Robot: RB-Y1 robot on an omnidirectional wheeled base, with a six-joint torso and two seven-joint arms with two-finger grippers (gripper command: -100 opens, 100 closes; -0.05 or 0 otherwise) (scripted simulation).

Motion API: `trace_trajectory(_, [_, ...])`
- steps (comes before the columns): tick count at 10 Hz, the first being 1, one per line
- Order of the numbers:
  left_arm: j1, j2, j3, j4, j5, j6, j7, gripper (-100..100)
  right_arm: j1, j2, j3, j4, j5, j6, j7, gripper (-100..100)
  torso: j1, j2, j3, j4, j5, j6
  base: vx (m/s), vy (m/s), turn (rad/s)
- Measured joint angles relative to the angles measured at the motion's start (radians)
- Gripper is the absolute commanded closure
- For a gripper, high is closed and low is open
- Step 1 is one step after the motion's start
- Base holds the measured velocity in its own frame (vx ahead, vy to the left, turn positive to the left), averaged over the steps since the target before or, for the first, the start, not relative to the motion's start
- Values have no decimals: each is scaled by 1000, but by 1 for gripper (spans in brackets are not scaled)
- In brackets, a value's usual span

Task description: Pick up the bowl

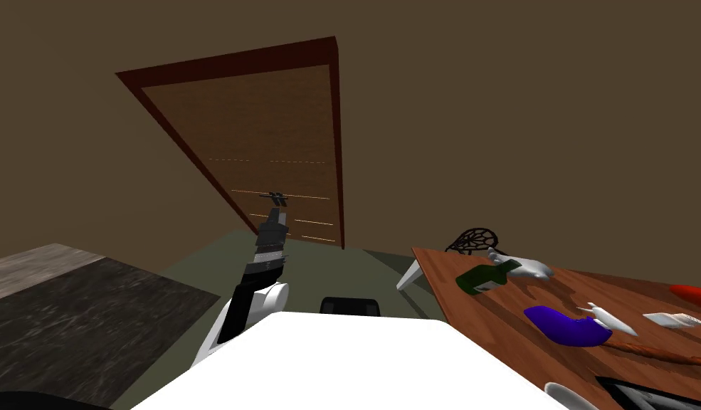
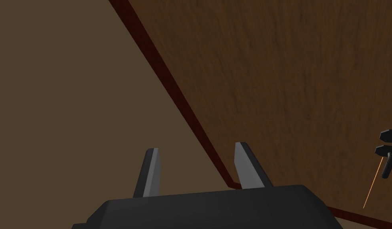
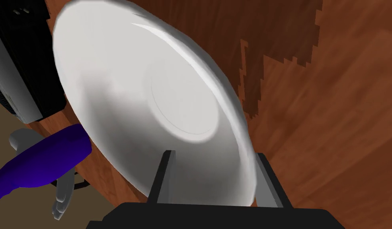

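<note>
Straddling the rim of the white bowl, my right tool has its fingers apart, one on the inner side and one on the outer side. The bowl is over the brown wooden desk, near its edge, with a purple object just beside it. Farther off, my left tool is raised toward a wooden door, fingers apart with nothing between them.
</note>
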Motion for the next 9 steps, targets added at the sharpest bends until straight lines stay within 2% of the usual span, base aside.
trace_trajectory(3, [0, 0, 0, 0, 0, 0, 0, 0, 1, 0, 1, 0, 0, 0, 1, 100, 0, -2, -1, 0, 0, 0, 0, 0, 0])
trace_trajectory(4, [0, 0, 0, 0, 0, 0, 0, 0, 1, 0, 1, 0, 0, 0, 0, 0, 0, -2, -1, 0, 1, 0, 0, 0, 0])
trace_trajectory(5, [0, 0, 0, 0, 0, 0, 0, 0, 1, 0, 1, 0, 0, 0, 0, 100, 0, -2, -1, 0, 1, 0, 119, -54, -414])
trace_trajectory(6, [1, 0, 0, 0, 0, 0, 0, 0, 5, 6, -11, -6, 14, -14, 14, 100, -2, -7, -4, -2, 1, 3, 191, -82, -454])
trace_trajectory(9, [1, 0, 0, 0, 0, 0, 0, 0, 56, 28, -60, -52, 67, -62, 77, 100, -2, -15, -8, -3, 1, 0, 201, -46, -315])
